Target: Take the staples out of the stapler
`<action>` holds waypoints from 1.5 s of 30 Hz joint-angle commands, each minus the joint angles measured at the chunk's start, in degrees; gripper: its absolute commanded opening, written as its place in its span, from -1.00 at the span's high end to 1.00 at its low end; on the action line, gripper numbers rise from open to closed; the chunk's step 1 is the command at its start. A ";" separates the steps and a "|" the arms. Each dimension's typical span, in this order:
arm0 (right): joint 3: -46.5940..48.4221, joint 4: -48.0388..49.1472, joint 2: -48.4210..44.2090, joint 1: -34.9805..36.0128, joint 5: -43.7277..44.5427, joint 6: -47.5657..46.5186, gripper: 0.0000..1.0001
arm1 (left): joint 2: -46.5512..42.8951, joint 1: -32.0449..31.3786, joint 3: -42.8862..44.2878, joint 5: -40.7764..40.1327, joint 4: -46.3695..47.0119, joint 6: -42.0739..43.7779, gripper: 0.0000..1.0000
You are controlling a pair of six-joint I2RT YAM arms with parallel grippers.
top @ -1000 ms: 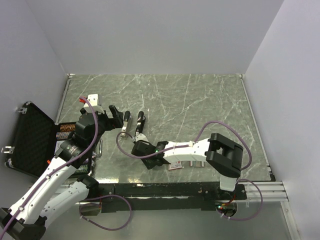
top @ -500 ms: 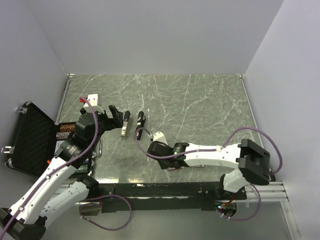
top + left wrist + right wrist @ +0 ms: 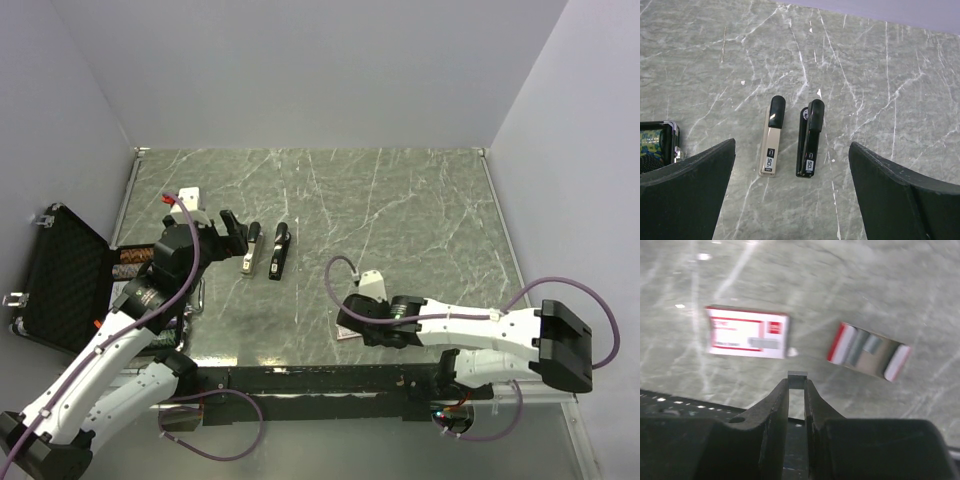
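Two fingers of the right gripper (image 3: 797, 382) are closed on a short grey strip of staples (image 3: 797, 374), held at the very tips. The gripper hangs low over the middle of the tabletop's (image 3: 420, 220) near edge. Just beyond it lie a closed red-and-white box (image 3: 747, 332) and, to its right, an open box (image 3: 869, 352) showing silvery contents.

The left gripper (image 3: 791, 145) hovers with its fingers wide apart and holds nothing. It sits above a beige stapler (image 3: 772, 137) and a black stapler (image 3: 810, 140), which lie side by side but not touching, nearer the left edge. An open black case (image 3: 60, 275) sits beyond that edge.

Risk: the strip is tiny and caught only at the fingertips. It could slip out, or snap if squeezed too hard. So close to the near edge, a dropped strip could fall off the tabletop.

Only the right wrist view, which is blurred, shows the strip and both boxes. From above, the arm covers them except for a sliver of red and white. The left wrist view and the top view both show the staplers clearly. None of the views shows whether staples remain inside.
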 commanded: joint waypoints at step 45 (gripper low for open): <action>-8.72 0.74 -2.51 -21.57 -3.07 8.11 0.57 | 1.74 0.38 0.28 2.74 2.46 -0.16 -0.99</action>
